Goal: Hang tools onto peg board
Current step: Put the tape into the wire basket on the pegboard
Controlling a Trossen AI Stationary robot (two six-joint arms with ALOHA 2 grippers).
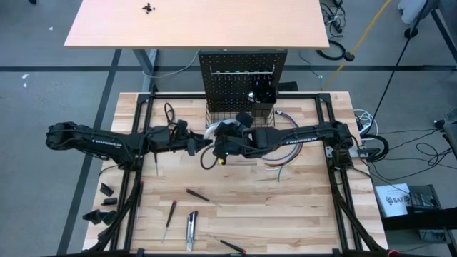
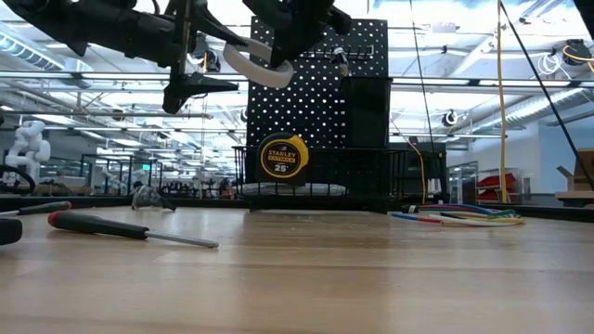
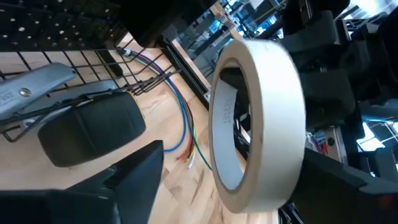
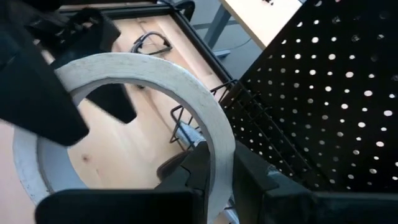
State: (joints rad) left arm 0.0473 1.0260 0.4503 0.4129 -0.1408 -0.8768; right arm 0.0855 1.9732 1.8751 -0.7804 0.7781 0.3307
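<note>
The right end effector (image 4: 214, 171) pinches the white tape roll (image 4: 186, 81) beside the peg board (image 4: 329, 87).

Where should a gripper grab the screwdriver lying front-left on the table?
Take the screwdriver by its thick black handle, coming straight down from above with the fingers closing across its long axis. It lies flat on the table with nothing close beside it. The handle gives the pads more to bite on than the thin bare shaft, which would probably slip or roll.

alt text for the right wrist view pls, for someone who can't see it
The right gripper is shut on the rim of a white tape roll, held above the wooden table beside the black peg board and its wire basket. A dark gripper part overlaps the roll's far side.
</note>
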